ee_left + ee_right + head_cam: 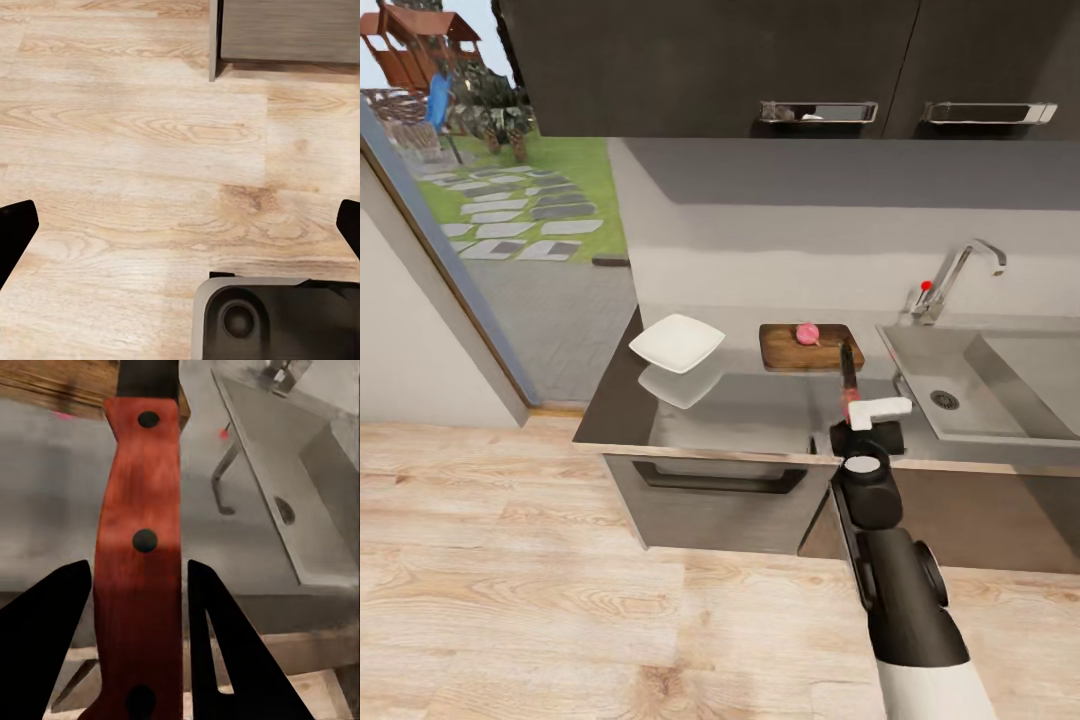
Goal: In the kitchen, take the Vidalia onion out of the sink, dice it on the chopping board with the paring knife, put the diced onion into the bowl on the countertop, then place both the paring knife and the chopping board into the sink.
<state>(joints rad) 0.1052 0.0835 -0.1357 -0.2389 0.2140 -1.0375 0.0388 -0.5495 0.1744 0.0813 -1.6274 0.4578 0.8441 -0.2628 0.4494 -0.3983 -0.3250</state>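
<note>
Knife (140, 547) is clamped by handle in right gripper (857, 412), blade pointed fwd toward board (780, 350). Onion (807, 333) sits on board, just left of blade tip. Left gripper (180, 225) is held spread apart over floor (135, 135).

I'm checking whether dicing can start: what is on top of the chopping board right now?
The Vidalia onion sits whole on the chopping board, toward its back edge. The board surface beneath the onion is hidden. The paring knife, held in the right gripper, points toward the board's near right corner.
</note>
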